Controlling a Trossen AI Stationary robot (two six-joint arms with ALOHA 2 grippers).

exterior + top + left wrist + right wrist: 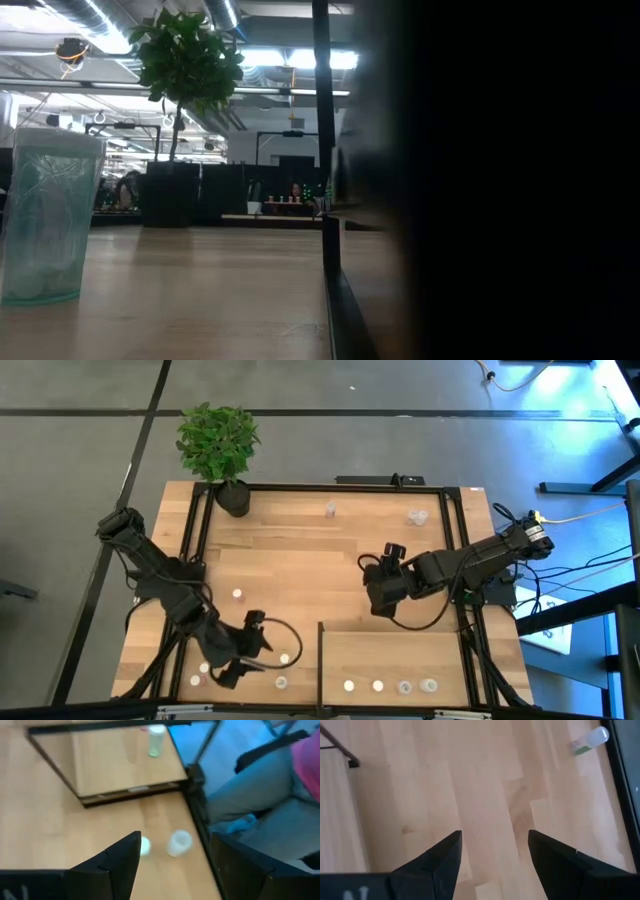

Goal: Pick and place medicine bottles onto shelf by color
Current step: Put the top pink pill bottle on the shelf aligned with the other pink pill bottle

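Small medicine bottles are spread over the planked table. Several stand in a row (378, 685) along the near edge of the pale shelf (390, 650) at the near right. My left gripper (258, 645) hovers open at the near left, above a white-capped bottle (145, 846) and a translucent one (179, 842) that stand on the table just left of the shelf. My right gripper (380, 560) hangs open over bare table beyond the shelf's far edge, with nothing between its fingers (494, 833). Farther off stands a white-capped bottle (590, 740).
A potted plant (222, 450) stands at the far left corner. More bottles stand at the far right (417, 516), mid-left (237, 594) and near left (200, 674). A black frame (190, 530) rims the table. A translucent bottle (45, 215) looms in the low view. A person's legs (260, 805) are beside the table.
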